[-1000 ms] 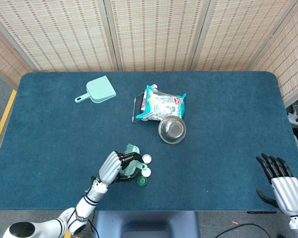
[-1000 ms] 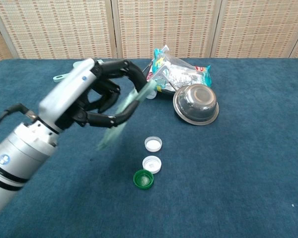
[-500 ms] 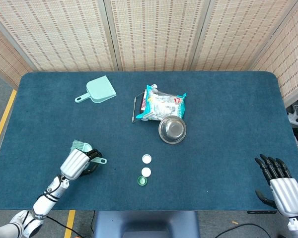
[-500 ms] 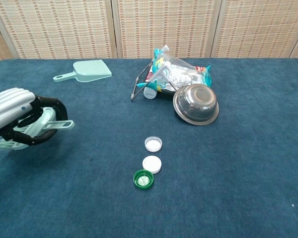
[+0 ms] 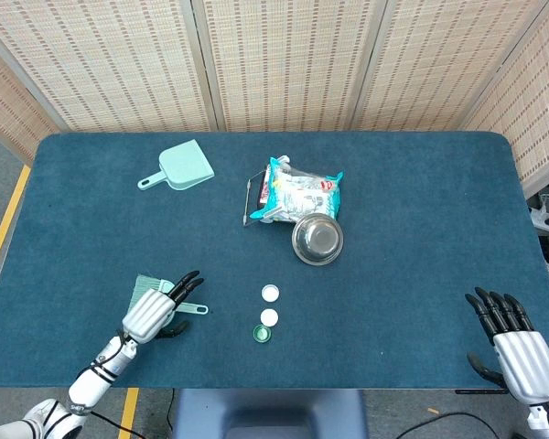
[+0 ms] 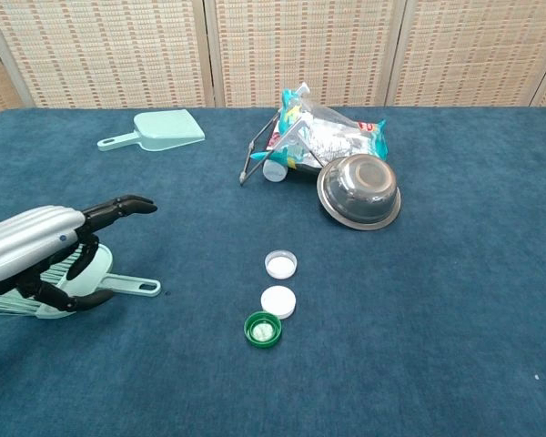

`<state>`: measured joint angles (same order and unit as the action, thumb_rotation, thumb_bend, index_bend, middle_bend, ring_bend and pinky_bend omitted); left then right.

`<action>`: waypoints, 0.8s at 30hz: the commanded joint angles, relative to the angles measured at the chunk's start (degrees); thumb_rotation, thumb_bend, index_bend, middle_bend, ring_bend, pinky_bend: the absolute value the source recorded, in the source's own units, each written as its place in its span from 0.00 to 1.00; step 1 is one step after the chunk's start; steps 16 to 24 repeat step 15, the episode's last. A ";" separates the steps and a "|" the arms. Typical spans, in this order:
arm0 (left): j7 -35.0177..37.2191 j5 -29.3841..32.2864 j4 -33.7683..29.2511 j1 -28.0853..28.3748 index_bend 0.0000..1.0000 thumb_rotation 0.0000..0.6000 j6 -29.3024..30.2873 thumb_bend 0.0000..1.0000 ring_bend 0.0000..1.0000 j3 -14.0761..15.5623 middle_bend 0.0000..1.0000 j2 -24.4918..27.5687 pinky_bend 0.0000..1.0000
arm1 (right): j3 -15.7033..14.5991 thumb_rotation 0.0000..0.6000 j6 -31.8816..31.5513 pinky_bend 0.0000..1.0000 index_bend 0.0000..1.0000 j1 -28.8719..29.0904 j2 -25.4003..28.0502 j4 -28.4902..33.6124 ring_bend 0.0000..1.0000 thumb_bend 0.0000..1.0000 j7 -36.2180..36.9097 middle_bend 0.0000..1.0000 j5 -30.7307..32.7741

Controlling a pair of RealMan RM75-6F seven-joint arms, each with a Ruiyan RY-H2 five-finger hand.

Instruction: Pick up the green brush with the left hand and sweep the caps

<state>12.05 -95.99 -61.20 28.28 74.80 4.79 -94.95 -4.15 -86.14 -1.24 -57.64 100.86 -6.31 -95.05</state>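
Left hand (image 6: 45, 250) fingers (image 6: 118, 207) spread over green brush (image 6: 100, 282) (lying flat).

Left hand (image 6: 45, 255) and right hand (image 5: 515, 340) have ribbed silver backs and black fingers (image 5: 492, 306). A white, black-ringed forearm (image 5: 96, 375) adjoins the left hand.

Bright even overhead light; soft faint shadows; both views sharp; mild glare on steel bowl (image 6: 358, 189).

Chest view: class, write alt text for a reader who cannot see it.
The left hand, fingers spread, hovers over the green brush lying on the blue table. To its right, two white caps and a green cap form a line.
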 commanded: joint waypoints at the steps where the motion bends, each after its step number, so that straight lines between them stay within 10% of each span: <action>1: -0.54 -1.21 -8.18 -2.66 0.00 1.00 5.68 0.30 0.48 0.92 0.00 6.36 0.78 | -0.12 1.00 -0.66 0.00 0.00 -0.33 0.19 0.04 0.00 0.21 0.13 0.00 -0.44; 4: -4.19 -3.19 -15.41 -8.56 0.00 1.00 14.81 0.30 0.09 3.73 0.00 14.73 0.36 | -0.16 1.00 -1.48 0.00 0.00 -0.76 0.41 -0.15 0.00 0.21 0.17 0.00 -0.70; 7: -4.53 -3.71 -16.86 -15.87 0.00 1.00 24.29 0.32 0.00 6.10 0.00 18.73 0.09 | 0.04 1.00 -1.85 0.00 0.00 -0.95 0.14 -0.33 0.00 0.21 -0.34 0.00 -0.58; 24: -6.15 -3.91 -14.50 -21.54 0.00 1.00 27.43 0.35 0.00 7.39 0.00 21.47 0.02 | -0.20 1.00 -1.97 0.00 0.00 -1.12 -0.86 0.30 0.00 0.21 -2.66 0.00 -1.76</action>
